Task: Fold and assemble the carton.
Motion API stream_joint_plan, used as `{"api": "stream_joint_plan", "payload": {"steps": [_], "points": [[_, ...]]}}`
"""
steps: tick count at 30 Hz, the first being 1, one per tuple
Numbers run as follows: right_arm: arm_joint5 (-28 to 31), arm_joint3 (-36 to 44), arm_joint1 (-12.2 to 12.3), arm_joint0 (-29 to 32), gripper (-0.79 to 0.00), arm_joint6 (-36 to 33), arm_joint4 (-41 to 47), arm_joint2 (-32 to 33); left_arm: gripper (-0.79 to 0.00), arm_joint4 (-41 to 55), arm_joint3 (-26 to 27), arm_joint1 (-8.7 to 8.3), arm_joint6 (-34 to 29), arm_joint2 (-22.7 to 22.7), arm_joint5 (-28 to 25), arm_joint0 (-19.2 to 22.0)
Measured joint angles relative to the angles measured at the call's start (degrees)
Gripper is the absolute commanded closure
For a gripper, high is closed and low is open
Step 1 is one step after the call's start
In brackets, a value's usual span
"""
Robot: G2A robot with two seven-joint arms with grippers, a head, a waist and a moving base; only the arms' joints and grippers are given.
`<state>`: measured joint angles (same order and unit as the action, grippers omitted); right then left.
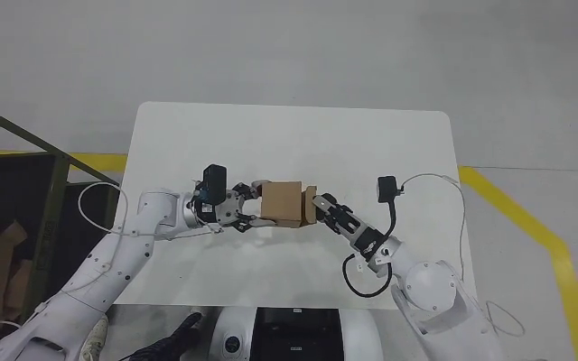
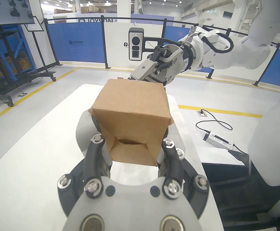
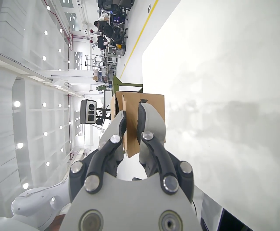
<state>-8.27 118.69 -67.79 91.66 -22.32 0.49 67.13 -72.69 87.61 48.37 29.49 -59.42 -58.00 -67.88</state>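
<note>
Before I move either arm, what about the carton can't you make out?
- Far end of the carton, left wrist view: hidden by its top panel and the right pincer.
- Its underside, top view: covered by the carton.
- Its inside, left wrist view: dark slit at the back, too shadowed to read.

Left wrist view, far fencing. Blue panel (image 2: 72, 42): small dark logo mark with a one-word brand name beside it. White panel (image 2: 116, 32) to its right: same dark mark, the word beside it mostly hidden behind the right arm's camera. Sheet on the standing board (image 2: 35, 26), far left: print too small to read.
</note>
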Motion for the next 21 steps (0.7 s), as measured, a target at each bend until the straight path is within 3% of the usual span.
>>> {"api": "stream_joint_plan", "payload": {"steps": [21], "points": [[-2.16, 1.59, -0.58, -1.53, -0.08, 3.84, -4.65, -3.92, -0.157, -0.89, 0.37, 0.26, -0.33, -0.13, 0.0, -0.07]]}}
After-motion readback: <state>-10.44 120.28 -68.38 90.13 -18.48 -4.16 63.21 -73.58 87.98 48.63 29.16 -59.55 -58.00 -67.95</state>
